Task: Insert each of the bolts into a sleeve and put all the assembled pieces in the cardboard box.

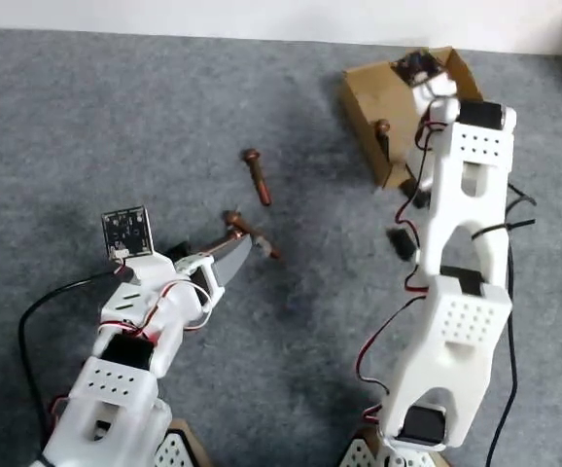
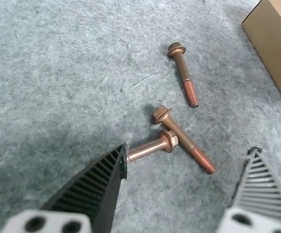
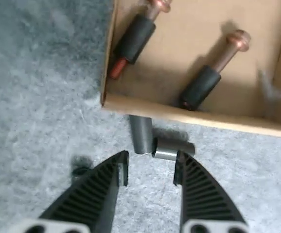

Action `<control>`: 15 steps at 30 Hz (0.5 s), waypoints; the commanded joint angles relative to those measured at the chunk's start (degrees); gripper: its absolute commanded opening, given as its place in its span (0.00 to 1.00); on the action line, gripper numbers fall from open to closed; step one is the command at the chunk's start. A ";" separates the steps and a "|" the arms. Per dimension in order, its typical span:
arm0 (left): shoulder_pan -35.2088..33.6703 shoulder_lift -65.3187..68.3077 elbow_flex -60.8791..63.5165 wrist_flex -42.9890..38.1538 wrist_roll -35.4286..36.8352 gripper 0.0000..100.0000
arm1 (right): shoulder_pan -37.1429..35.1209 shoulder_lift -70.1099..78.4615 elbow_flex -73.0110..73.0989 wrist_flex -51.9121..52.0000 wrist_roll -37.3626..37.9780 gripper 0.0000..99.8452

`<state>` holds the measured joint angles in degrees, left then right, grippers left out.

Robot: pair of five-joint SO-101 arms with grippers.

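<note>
Three bare copper bolts lie on the grey carpet: one alone (image 2: pixel 183 75) (image 1: pixel 257 176), and two touching in a V (image 2: pixel 184 141) (image 2: pixel 150 148) (image 1: pixel 248 233). My left gripper (image 2: pixel 189 151) (image 1: pixel 234 251) hovers open just above the touching pair. The cardboard box (image 3: pixel 189 114) (image 1: pixel 388 92) holds two bolts pushed into black sleeves (image 3: pixel 133 41) (image 3: pixel 201 85). Two empty dark sleeves (image 3: pixel 140 133) (image 3: pixel 172 148) lie just outside the box wall. My right gripper (image 3: pixel 151 158) is open right over them, its fingertips at either side of the sleeves.
The right arm (image 1: pixel 466 195) stretches over the box's near side and partly hides the sleeves in the high view. A corner of the box (image 2: pixel 276 43) is in the left wrist view. Open carpet lies between the two arms.
</note>
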<state>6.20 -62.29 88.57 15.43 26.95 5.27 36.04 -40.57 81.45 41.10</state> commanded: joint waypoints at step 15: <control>-0.22 -0.31 -0.48 -1.14 -0.09 0.35 | 1.71 13.05 -3.03 -7.87 1.05 0.14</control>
<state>6.20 -62.29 88.57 15.43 26.95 6.42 48.79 -42.95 74.24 41.36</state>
